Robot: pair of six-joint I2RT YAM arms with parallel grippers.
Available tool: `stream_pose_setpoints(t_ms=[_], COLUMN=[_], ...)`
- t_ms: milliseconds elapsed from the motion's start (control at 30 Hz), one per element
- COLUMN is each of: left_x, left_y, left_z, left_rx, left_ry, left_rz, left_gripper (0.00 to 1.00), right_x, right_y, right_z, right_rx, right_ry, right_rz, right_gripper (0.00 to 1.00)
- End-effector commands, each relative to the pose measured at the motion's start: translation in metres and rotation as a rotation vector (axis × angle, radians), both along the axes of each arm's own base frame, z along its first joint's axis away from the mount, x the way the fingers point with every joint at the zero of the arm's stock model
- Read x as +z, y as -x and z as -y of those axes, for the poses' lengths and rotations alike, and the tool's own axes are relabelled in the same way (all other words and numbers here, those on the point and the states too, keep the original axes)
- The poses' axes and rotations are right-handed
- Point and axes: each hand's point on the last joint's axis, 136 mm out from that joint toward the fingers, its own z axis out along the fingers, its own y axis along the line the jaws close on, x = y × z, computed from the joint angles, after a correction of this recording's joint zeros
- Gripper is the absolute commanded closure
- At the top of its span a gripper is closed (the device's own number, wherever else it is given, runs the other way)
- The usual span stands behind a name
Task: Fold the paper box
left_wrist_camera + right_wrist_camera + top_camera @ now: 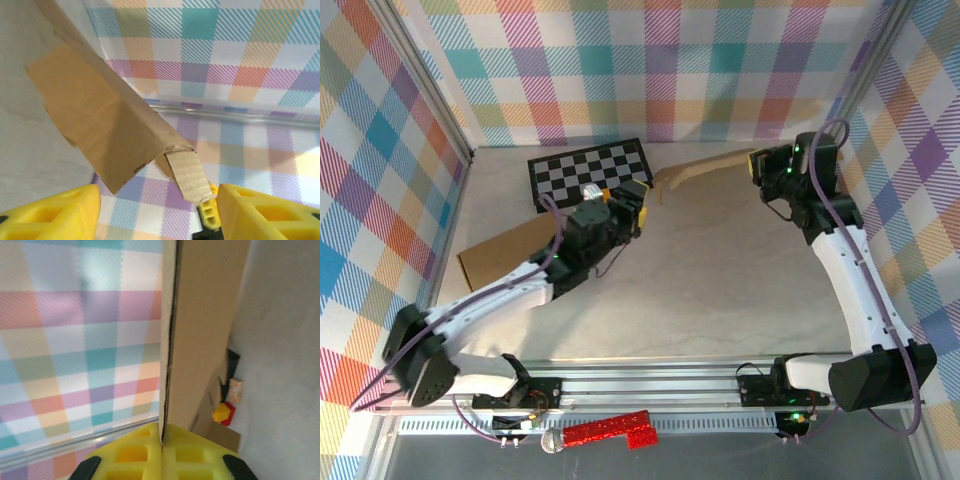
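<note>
The paper box (495, 255) is a long, flattened piece of brown cardboard that runs from the back middle up to the back right. My right gripper (757, 165) holds its far right end. In the right wrist view the yellow fingers (195, 452) are pressed together on the cardboard's edge (205, 315). My left gripper (638, 200) hovers near the left end of the box. In the left wrist view it (159, 192) stands open. A creased panel (100, 115) lies ahead of it, and a small flap (192, 175) hangs close to the right finger (270, 212), not pinched.
A black-and-white checkerboard (590, 172) lies flat at the back, just behind my left gripper. Plaid walls close in the table on the left, back and right. A red block (610, 432) and a silver object (553, 441) rest on the rail in front of the arm bases.
</note>
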Motion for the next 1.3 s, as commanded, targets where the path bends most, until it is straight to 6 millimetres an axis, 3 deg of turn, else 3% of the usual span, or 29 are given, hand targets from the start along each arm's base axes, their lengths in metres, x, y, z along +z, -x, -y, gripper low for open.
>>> stream_pose_setpoints(t_ms=[0, 133, 233, 333, 500, 667, 767, 933, 1100, 1267], left_x=[0.001, 0.037, 0.051, 0.046, 0.029, 0.004, -0.012, -0.034, -0.042, -0.053], left_y=[0.028, 0.043, 0.05, 0.05, 0.036, 0.023, 0.016, 0.003, -0.019, -0.024], left_z=[-0.037, -0.076, -0.1, -0.112, -0.115, -0.11, -0.103, -0.086, -0.056, -0.022], left_rx=[-0.066, -0.024, -0.003, -0.021, -0.1, -0.207, -0.253, -0.342, -0.388, -0.339], left_ry=[-0.419, -0.567, -0.62, -0.64, -0.577, -0.582, -0.58, -0.591, -0.513, -0.444], left_rz=[0.031, 0.122, 0.144, 0.095, -0.022, -0.106, -0.115, -0.132, -0.148, -0.238], left_gripper=[0.37, 0.39, 0.42, 0.43, 0.45, 0.46, 0.47, 0.49, 0.51, 0.5], right_x=[0.03, 0.079, 0.111, 0.112, 0.069, -0.003, -0.046, -0.094, -0.108, -0.108], right_y=[0.018, 0.046, 0.064, 0.058, 0.002, -0.042, -0.046, -0.041, -0.031, -0.028], right_z=[-0.005, -0.01, -0.011, -0.025, -0.048, -0.075, -0.091, -0.105, -0.117, -0.121], right_rx=[0.092, 0.163, 0.198, 0.251, 0.296, 0.365, 0.411, 0.433, 0.459, 0.457], right_ry=[0.056, 0.103, 0.121, 0.042, -0.051, -0.109, -0.13, -0.1, -0.09, -0.088], right_rz=[0.035, 0.118, 0.163, 0.132, 0.042, -0.051, -0.125, -0.208, -0.235, -0.236], right_gripper=[1.0, 1.0, 1.0, 1.0, 1.0, 1.0, 1.0, 1.0, 1.0, 1.0])
